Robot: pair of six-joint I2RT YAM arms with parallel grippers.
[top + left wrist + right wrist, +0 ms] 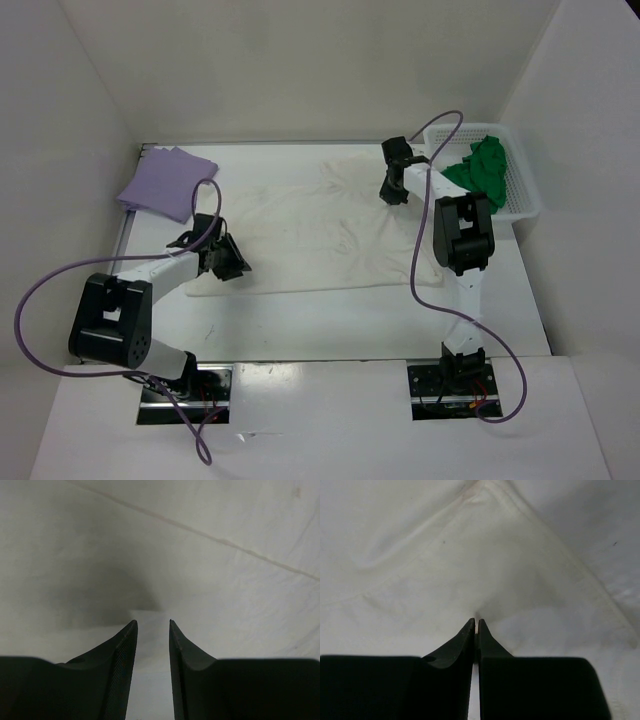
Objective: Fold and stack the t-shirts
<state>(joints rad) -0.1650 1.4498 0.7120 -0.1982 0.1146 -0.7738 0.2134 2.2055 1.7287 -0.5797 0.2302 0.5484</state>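
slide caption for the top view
Left hand and right hand near opposite corners of the spread cream shirt; folded lavender shirt far left, green shirt in the basket.

On the cream white cloth t-shirt [320, 225], the near-left corner is in plain view, the far-right corner is covered by the right gripper [390, 192]; sleeves cannot be made out.

You have a flat shirt [320, 225] in the middle of the table [300, 330]. A folded shirt [165, 183] lies at the upper left. At the upper right, a basket [525, 195] sits on the table with the third shirt [480, 168] inside.
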